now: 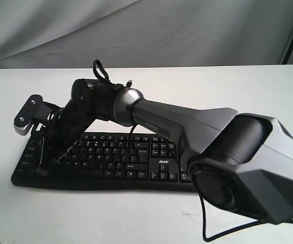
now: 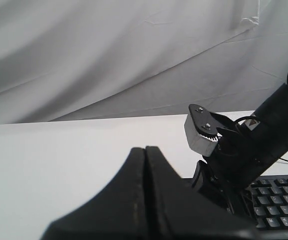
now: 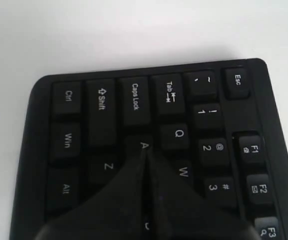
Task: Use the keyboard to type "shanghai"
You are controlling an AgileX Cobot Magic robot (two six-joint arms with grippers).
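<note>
The black keyboard [image 1: 121, 157] lies on the white table, its acer logo [image 1: 163, 161] above the arrow keys. My right arm reaches across from the right to the keyboard's left end. My right gripper [image 1: 42, 170] is shut with nothing held. In the right wrist view the right gripper [image 3: 145, 150] has its joined tips at the A key [image 3: 143, 145], with Q, W and Z next to it; contact cannot be told. The keyboard's left end [image 3: 99, 100] fills that view. My left gripper [image 2: 144, 150] is shut and empty over bare table beside the keyboard [image 2: 278, 200]. It does not show in the exterior view.
The white table [image 1: 248, 86] runs back to a grey cloth backdrop [image 1: 146, 30]. A grey mount [image 1: 27, 114] on the right wrist sticks out above the keyboard's left end; the mount [image 2: 201, 132] shows in the left wrist view too. A black cable loop [image 1: 99, 68] rises behind the arm.
</note>
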